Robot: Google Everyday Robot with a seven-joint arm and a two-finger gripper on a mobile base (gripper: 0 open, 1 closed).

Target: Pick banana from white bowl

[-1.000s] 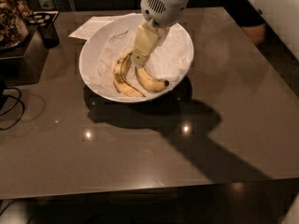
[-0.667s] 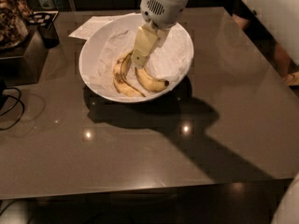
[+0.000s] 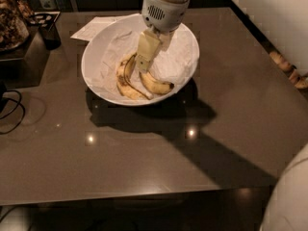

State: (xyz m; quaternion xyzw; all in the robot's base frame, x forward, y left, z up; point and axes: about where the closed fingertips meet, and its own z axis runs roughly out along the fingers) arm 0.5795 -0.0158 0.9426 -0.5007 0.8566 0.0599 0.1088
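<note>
The white bowl [image 3: 191,41], wide and lined with crumpled white paper, stands at the back middle of the dark table. Two bananas lie in its front half. The banana [image 3: 155,84] is the plumper yellow one on the right, with its dark tip pointing right. A thinner, brown-streaked banana [image 3: 124,80] curves to its left. My gripper [image 3: 143,67] reaches down into the bowl from the white wrist above. Its tip is at the upper left end of the plump banana, between the two bananas. That end of the banana is hidden under the gripper.
A sheet of paper [image 3: 91,29] lies behind the bowl at the left. A dark cup [image 3: 48,30] and a jar of snacks [image 3: 9,18] stand at the back left. A black cable [image 3: 12,110] loops at the left edge. The robot's white body [image 3: 288,196] fills the lower right corner.
My gripper has moved slightly lower, and the bananas have not moved. The white body of the robot at the right edge has shifted.
</note>
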